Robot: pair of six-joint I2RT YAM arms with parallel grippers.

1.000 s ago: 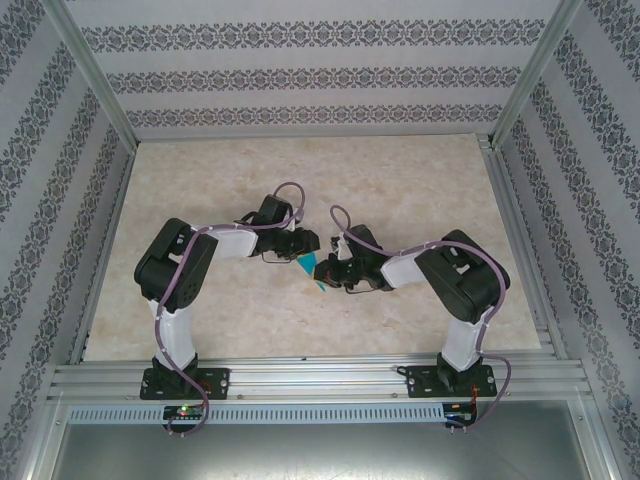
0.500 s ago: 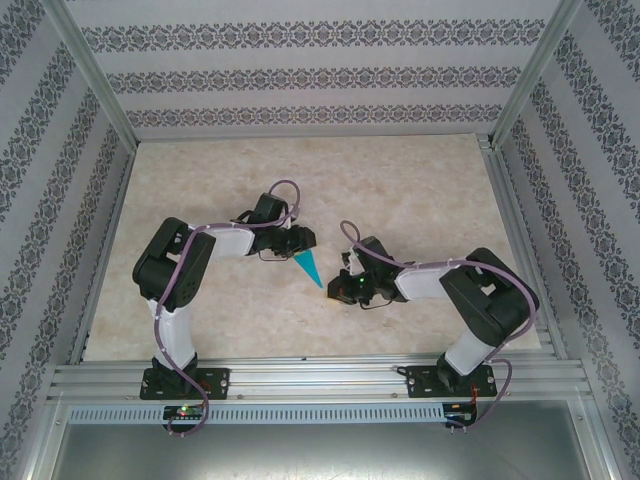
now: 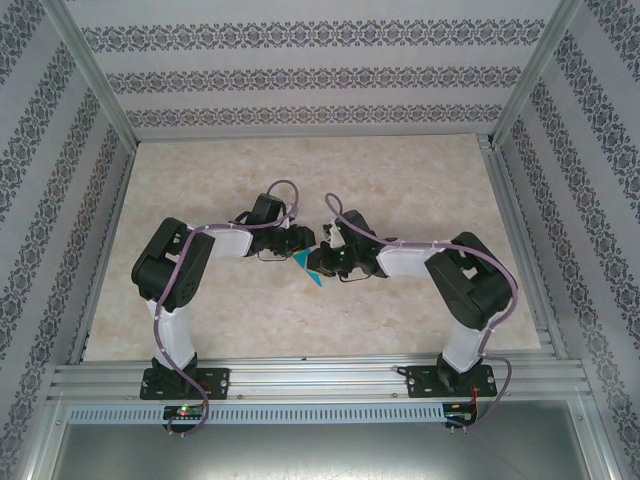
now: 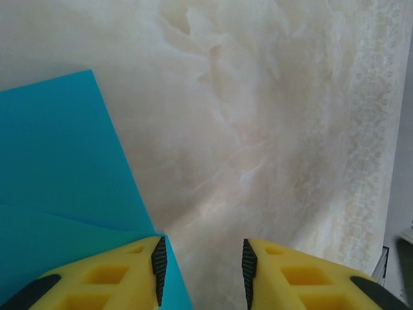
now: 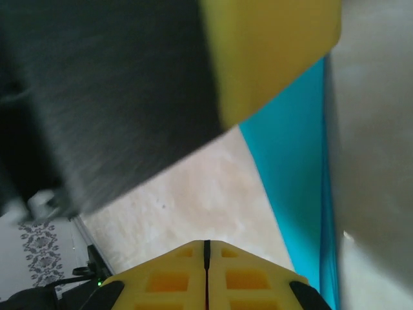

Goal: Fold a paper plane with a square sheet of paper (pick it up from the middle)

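The square sheet of paper lies on the marble table as a narrow teal paper plane (image 3: 309, 269), a pointed wedge with its tip toward the near edge. In the left wrist view the paper plane (image 4: 58, 174) shows a fold line, and my left gripper (image 4: 201, 258) stands open. Its left finger (image 4: 110, 281) rests over the paper's right edge, with bare table between the jaws. My left gripper (image 3: 303, 243) sits at the wedge's wide end. My right gripper (image 3: 322, 262) is at its right side, and in its own view the right gripper (image 5: 206, 245) is shut on nothing, the paper plane (image 5: 290, 174) lying beyond it to the right.
The two grippers are nearly touching over the table's middle; the left gripper's yellow finger (image 5: 271, 51) and dark body loom close in the right wrist view. Aluminium rails (image 3: 310, 380) run along the near edge, and patterned walls (image 3: 310, 75) enclose the marble table (image 3: 400, 180).
The right gripper drew back to the right and toward the near edge, then returned to the paper's right side, staying shut. The left gripper and the paper have hardly moved.
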